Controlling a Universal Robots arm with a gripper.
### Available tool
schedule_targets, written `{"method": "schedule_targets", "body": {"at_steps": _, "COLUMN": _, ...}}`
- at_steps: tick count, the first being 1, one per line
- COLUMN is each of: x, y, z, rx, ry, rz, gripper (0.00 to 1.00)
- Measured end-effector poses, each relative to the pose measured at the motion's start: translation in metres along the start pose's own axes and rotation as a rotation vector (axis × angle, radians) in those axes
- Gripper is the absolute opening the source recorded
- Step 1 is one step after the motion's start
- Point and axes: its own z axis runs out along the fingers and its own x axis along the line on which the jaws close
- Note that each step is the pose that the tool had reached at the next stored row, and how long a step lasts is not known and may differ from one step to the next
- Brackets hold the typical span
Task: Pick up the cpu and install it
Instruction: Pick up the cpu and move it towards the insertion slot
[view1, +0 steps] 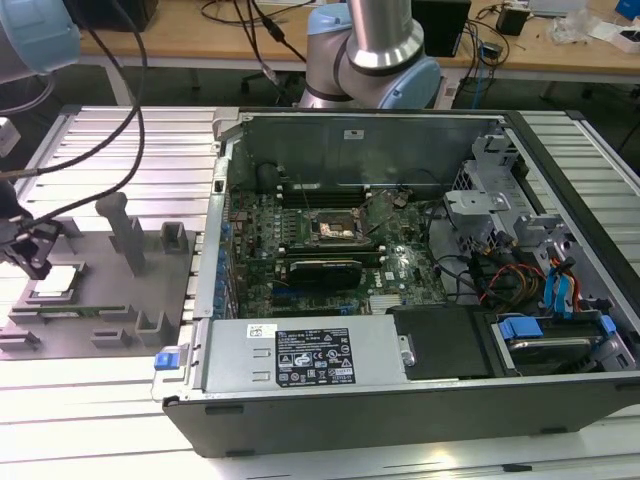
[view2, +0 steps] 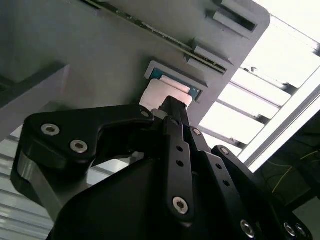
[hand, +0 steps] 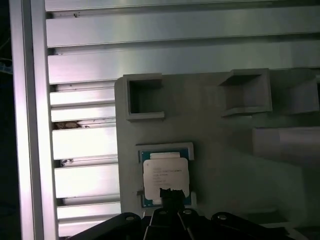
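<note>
Your exterior view looks down over computer case (view1: 400, 415) and grey fixture (view1: 100, 290); both wrist views sit close above the fixture's cpu (hand: 165, 175).

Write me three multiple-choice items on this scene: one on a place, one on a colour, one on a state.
1. Where does the cpu lie? A in the motherboard socket; B in a recess of the grey fixture plate; C on the power supply.
2. What colour is the drive-bay tab? A blue; B yellow; C white.
3. The computer case is: A shut; B wrapped; C open.
Answers: B, the cpu rests in the plate by the gripper; A, the tab is blue; C, the motherboard shows inside.
</note>
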Motion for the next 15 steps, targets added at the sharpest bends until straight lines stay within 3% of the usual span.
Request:
{"method": "schedule_targets", "body": {"at_steps": 2, "x": -0.0044, "y": -0.0002, "z": 0.0046, "rx": 0.0, "ry": 0.0, "rz": 0.0, "gripper": 0.11}}
{"method": "schedule_targets", "body": {"at_steps": 7, "x": -0.005, "y": 0.0012, "z": 0.0129, "rx": 0.0001, "ry": -0.0001, "rz": 0.0, "gripper": 0.11}}
{"method": "schedule_targets", "body": {"at_steps": 10, "x": -0.003, "y": 0.0103, "z": 0.0183, "rx": 0.0001, "ry": -0.0001, "rz": 0.0, "gripper": 0.11}}
{"method": "schedule_targets", "body": {"at_steps": 12, "x": 0.002, "y": 0.0113, "z": 0.0208, "rx": 0.0021, "ry": -0.0001, "rz": 0.0, "gripper": 0.11}}
{"method": "schedule_targets", "body": {"at_steps": 15, "x": 0.0034, "y": 0.0111, "z": 0.0213, "rx": 0.0052, "ry": -0.0003, "rz": 0.0, "gripper": 0.11}}
